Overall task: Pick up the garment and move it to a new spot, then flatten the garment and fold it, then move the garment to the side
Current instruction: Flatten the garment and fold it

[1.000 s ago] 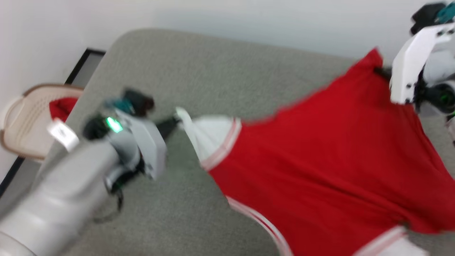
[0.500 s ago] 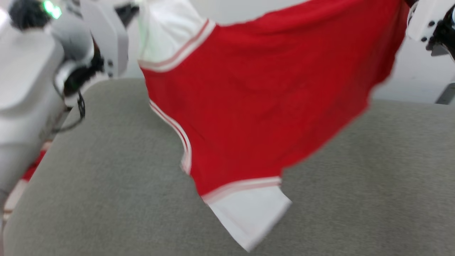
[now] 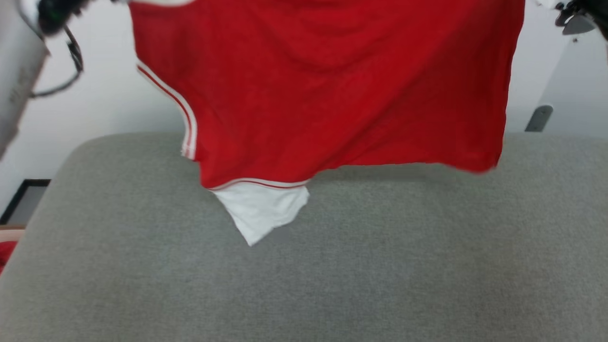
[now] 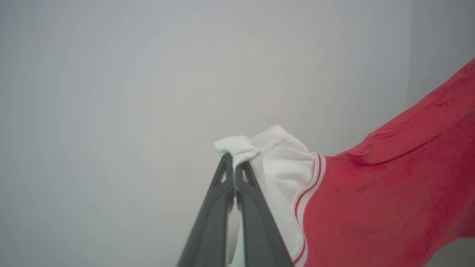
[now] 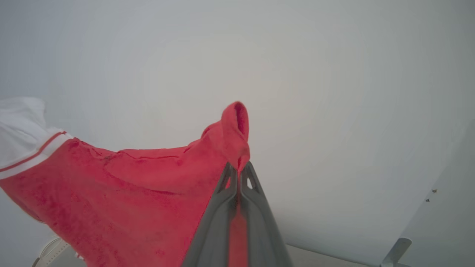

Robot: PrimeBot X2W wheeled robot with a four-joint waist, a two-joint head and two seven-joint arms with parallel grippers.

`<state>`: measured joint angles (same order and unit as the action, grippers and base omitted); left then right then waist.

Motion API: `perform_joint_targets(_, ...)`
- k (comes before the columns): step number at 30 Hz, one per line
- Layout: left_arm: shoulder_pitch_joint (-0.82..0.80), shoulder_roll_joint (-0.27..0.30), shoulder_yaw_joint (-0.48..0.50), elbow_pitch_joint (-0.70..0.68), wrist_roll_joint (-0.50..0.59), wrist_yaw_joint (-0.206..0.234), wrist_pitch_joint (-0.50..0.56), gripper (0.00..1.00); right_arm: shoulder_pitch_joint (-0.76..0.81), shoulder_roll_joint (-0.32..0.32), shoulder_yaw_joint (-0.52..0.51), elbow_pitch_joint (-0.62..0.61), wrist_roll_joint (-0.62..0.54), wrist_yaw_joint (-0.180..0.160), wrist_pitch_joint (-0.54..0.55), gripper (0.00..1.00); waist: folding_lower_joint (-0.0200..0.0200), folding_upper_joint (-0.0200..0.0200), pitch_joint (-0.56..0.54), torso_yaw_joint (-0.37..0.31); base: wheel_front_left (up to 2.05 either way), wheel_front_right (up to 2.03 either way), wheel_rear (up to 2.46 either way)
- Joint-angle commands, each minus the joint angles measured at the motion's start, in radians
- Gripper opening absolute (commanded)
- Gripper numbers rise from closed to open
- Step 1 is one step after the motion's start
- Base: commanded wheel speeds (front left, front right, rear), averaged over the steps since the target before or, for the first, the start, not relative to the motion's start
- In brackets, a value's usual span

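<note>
The garment (image 3: pixel 327 90), a red jersey with white sleeves and red-white trim, hangs spread in the air above the grey table (image 3: pixel 304 285). One white sleeve (image 3: pixel 261 211) dangles at its lower edge, just over the tabletop. My left gripper (image 4: pixel 234 160) is shut on the other white sleeve (image 4: pixel 282 167), seen in the left wrist view. My right gripper (image 5: pixel 237 168) is shut on a red corner of the garment (image 5: pixel 148 196). Both arms are raised high; parts of them show at the head view's top corners. The chest lettering is hidden.
A pale wall stands behind the table. At the far left edge of the head view a bit of red cloth (image 3: pixel 4 251) lies in a beige basket. A grey bracket (image 3: pixel 539 118) sits on the wall at the right.
The garment was dragged up off the table and now hangs stretched between both raised grippers. The head camera has tilted up, so the whole picture shifted.
</note>
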<state>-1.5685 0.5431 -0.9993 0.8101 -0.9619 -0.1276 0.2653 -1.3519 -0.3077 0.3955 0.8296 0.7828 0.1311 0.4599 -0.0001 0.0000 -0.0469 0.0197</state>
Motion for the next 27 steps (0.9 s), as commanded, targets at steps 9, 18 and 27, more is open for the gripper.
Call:
perform_joint_targets(9, -0.156, 0.021, -0.018, 0.018, 0.058, -0.002, -0.016, 0.0, -0.069, -0.013, -0.093, -0.053, -0.077, -0.001, -0.011, 0.0, 0.0001, 0.0, 0.234, -0.074, 0.0, 0.0, 0.0)
perform_joint_targets(18, -0.435, -0.03, -0.005, 0.113, 0.225, 0.079, -0.317, 0.0, -0.212, 0.065, -0.177, 0.043, -0.373, -0.001, -0.49, 0.0, 0.0001, 0.0, 0.555, -0.137, 0.0, 0.0, 0.0)
perform_joint_targets(27, -0.564, -0.119, 0.047, 0.159, 0.248, 0.048, -0.522, 0.0, -0.306, 0.076, -0.206, 0.163, -0.599, -0.001, -0.717, 0.0, 0.0001, 0.0, 0.81, -0.074, 0.0, 0.0, 0.0)
